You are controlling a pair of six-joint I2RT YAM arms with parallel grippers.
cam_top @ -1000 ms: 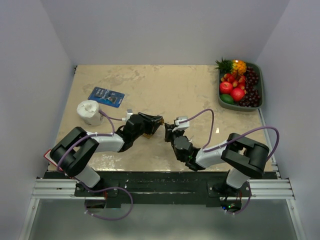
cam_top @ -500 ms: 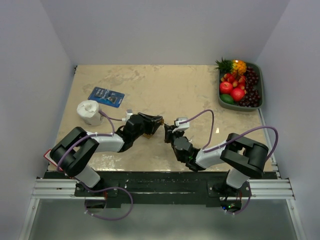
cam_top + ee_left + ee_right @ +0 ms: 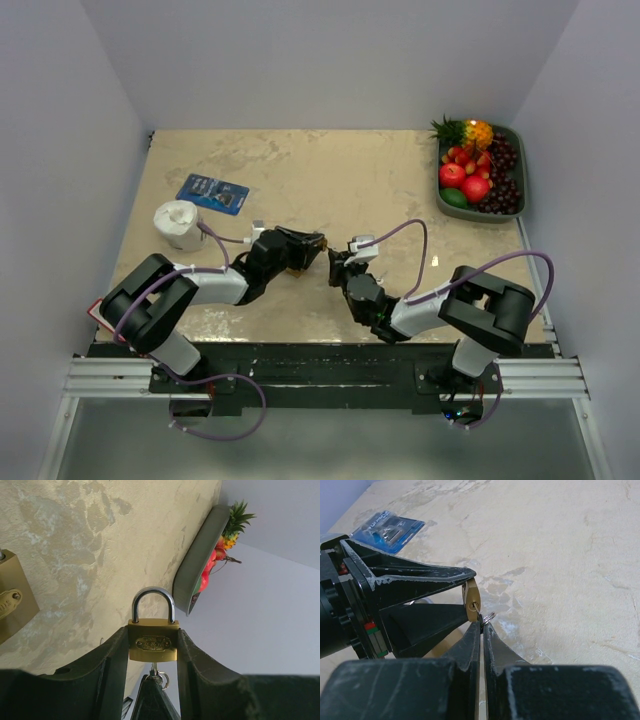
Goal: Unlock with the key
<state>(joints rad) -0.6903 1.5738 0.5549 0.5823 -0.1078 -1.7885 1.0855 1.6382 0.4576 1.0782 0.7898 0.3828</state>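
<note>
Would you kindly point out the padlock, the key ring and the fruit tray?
padlock point(image 3: 152, 645): left wrist view, brass body.
key ring point(image 3: 488, 614): right wrist view, metal loop.
fruit tray point(image 3: 200, 565): left wrist view, outer wall.

A small brass padlock point(image 3: 152, 647) with an oval stamped plate on its face is clamped by its two narrow sides between the fingers of the left end effector point(image 3: 152, 632). It is held off the desk point(image 3: 330, 170), about midway between the left and right edges and slightly toward the near edge. Its silver shackle point(image 3: 153, 596) has both legs seated in the body. A key point(image 3: 155, 669) sits in the keyhole at the opposite end, carrying a small ring point(image 3: 488, 615), and is pinched between the closed fingers of the right end effector point(image 3: 481, 625).
</note>
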